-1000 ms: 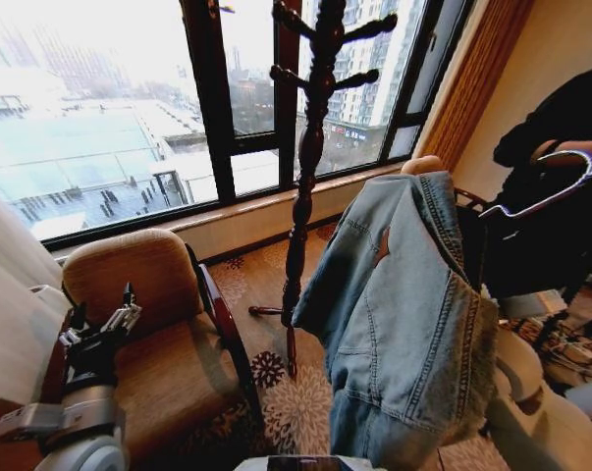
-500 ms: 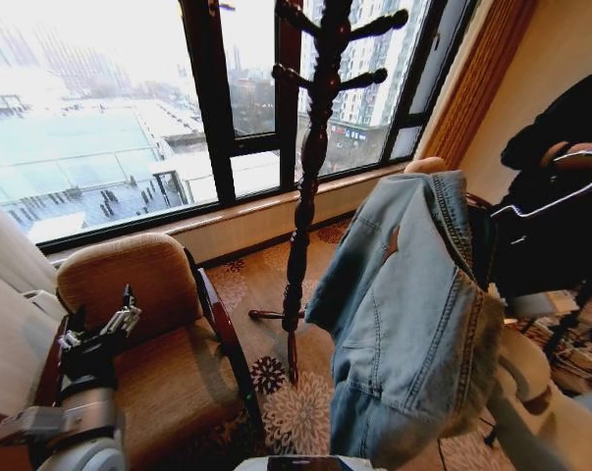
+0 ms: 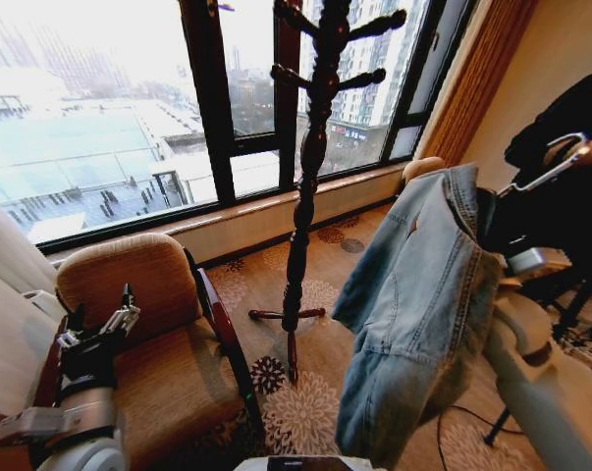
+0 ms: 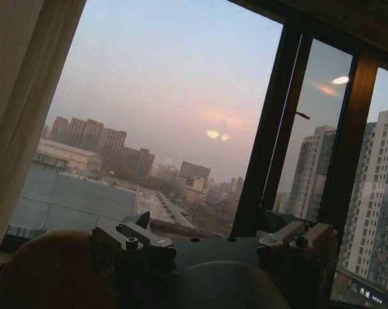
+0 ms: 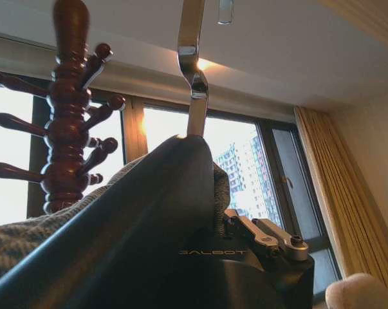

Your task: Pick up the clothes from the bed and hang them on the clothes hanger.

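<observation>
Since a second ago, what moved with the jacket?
The right arm swung the denim jacket toward the right, away from the coat stand, and the hanger's silver hook tipped upward. The left gripper stayed parked over the armchair.

Strong daylight from the window washes out its upper left; the room stays dimmer, edges curve.

One jacket is hanging on one hanger. One coat stand is standing by the window, and two armchairs are sitting beside it. Two grippers are showing: left and right.
</observation>
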